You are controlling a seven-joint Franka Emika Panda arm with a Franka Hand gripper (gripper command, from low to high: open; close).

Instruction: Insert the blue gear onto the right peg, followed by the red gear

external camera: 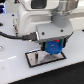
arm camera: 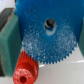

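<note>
Blue gear [external camera: 52,48] is sitting low over the black-framed white plate [external camera: 35,58], at the plate's end toward the exterior view's right, directly under the arm's wrist. In the wrist view the blue gear [arm camera: 47,37] is filling most of the picture, toothed rim sharp, dark central hole showing with something dark and blurred inside it; cannot tell whether that is the right peg. Peg itself is not showing clearly in either view.

Red gear [arm camera: 24,69] is lying just beside the blue gear, its toothed edge appearing to touch or tuck slightly under the blue rim; raised centre and hole are facing the wrist camera. In the exterior view a small patch of red [external camera: 58,41] is peeking out just above the blue gear, against the dark gripper body.

Gripper [external camera: 51,44] is hanging right over the blue gear, green finger pads showing on both sides of it, closed against its rim; the gear appears held between them. A green block [arm camera: 7,32] is showing at the blue gear's edge in the wrist view, one of the finger pads.

White table [external camera: 15,70] is carrying the plate.
</note>
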